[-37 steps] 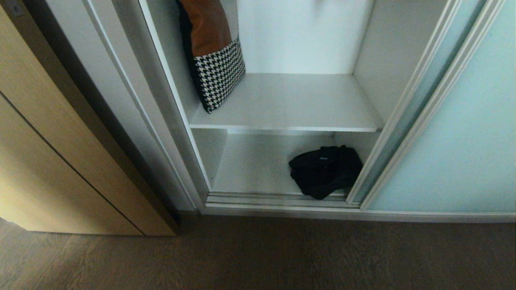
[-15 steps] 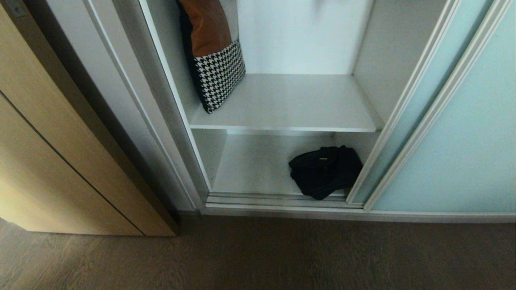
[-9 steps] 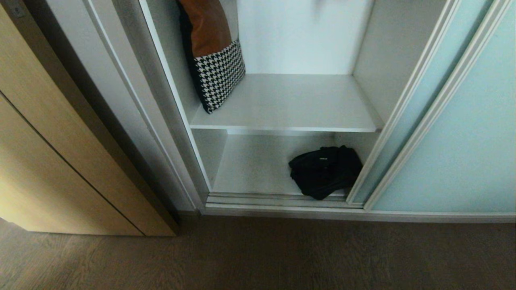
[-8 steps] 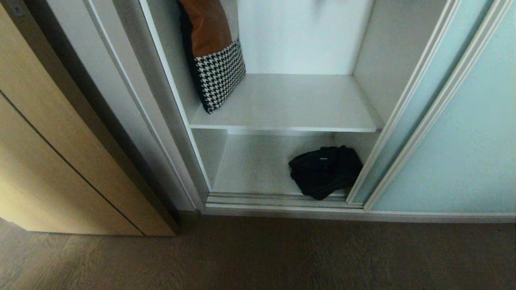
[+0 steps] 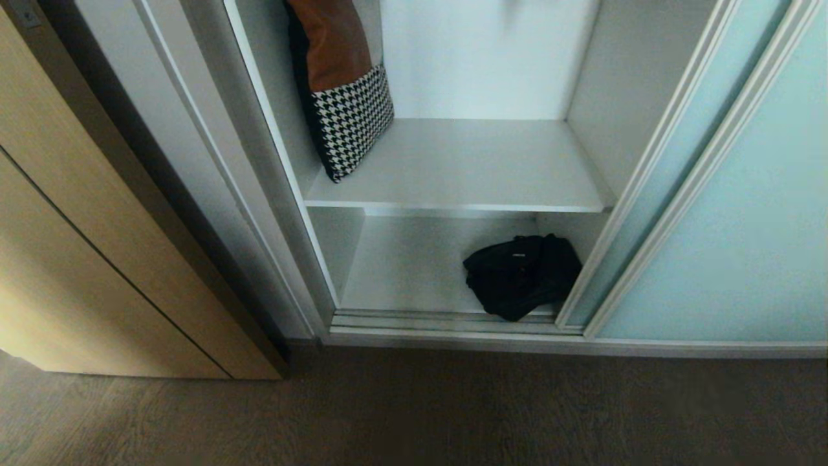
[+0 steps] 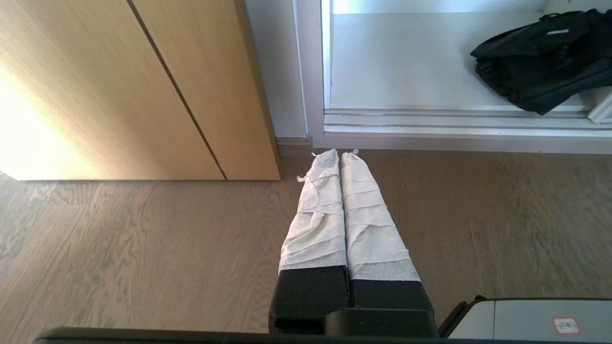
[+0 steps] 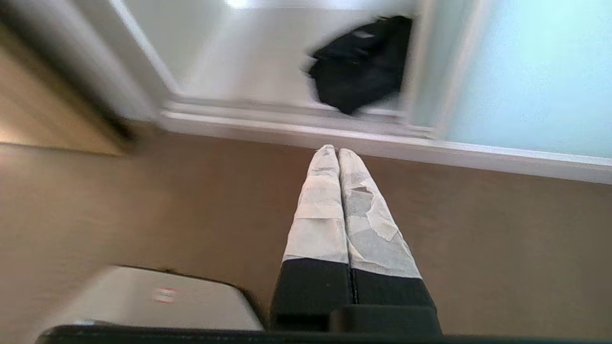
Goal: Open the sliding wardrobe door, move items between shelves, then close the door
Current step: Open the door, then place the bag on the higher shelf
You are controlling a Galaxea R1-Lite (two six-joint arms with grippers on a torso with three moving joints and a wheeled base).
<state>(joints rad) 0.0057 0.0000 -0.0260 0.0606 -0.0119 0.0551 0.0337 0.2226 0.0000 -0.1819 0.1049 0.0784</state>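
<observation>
The frosted aqua sliding wardrobe door (image 5: 731,213) stands slid to the right, leaving the wardrobe open. A black fabric bag (image 5: 521,275) lies at the right of the lower shelf (image 5: 407,265), also in the left wrist view (image 6: 540,57) and the right wrist view (image 7: 361,62). The upper shelf (image 5: 479,162) carries a cushion. Neither gripper shows in the head view. My left gripper (image 6: 340,153) is shut and empty above the floor, short of the door track. My right gripper (image 7: 332,149) is shut and empty above the floor in front of the track.
An orange and houndstooth cushion (image 5: 343,90) leans against the left wall of the upper shelf. A light wood cabinet (image 5: 97,246) stands left of the wardrobe. The silver door track (image 5: 453,323) runs along the wardrobe's foot above the dark wood floor (image 5: 414,414).
The head view shows the front sliding door slightly further right; bag and cushion stay in place.
</observation>
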